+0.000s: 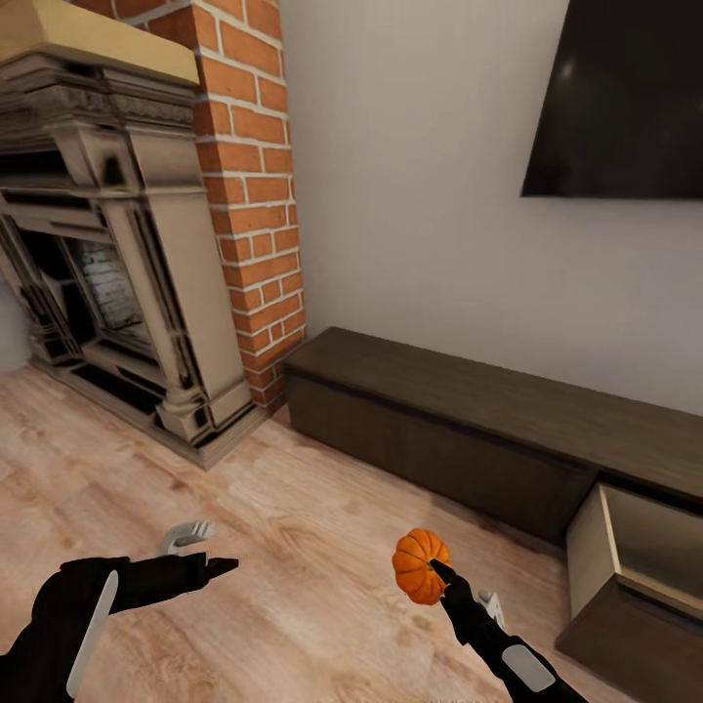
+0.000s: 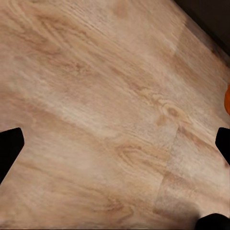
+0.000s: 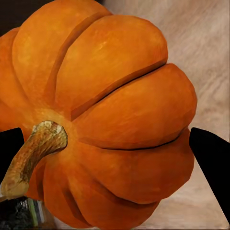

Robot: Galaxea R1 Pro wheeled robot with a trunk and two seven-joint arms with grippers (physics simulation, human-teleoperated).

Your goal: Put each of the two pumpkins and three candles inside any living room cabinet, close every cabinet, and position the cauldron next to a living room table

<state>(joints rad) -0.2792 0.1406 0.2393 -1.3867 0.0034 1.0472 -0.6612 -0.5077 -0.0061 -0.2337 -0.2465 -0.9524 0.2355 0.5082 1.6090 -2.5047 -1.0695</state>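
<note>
Gripping a pumpkin (image 1: 421,565), the right gripper (image 1: 439,569) holds it in the air above the wooden floor (image 1: 293,527), at the near right of the head view. In the right wrist view the pumpkin (image 3: 105,115) sits between the two dark fingertips (image 3: 211,158), its ribbed orange body wide enough to keep the jaws well spread around it; its brownish stem (image 3: 33,158) points toward one fingertip. The jaws are closed onto the fruit at its sides.

At the near left, the left gripper (image 1: 210,566) reaches out level over the floor and carries nothing. In the left wrist view its fingertips (image 2: 9,146) stand at opposite edges with bare floor planks (image 2: 105,110) between them, so the jaws are spread wide and touch nothing; a sliver of orange (image 2: 227,98) shows at one edge.

Beyond the pumpkin, the long low dark brown cabinet (image 1: 459,430) runs along the far wall (image 1: 410,195). At its right end one drawer (image 1: 635,557) is pulled out toward the near side, its pale wood interior showing; what can be seen of the inside looks bare, though part is cut off by the frame. The other fronts to the left are shut.

Far left stands an ornate fireplace (image 1: 107,264) against a red brick column (image 1: 249,186). A dark flat screen (image 1: 625,98) hangs on the wall above the cabinet.
</note>
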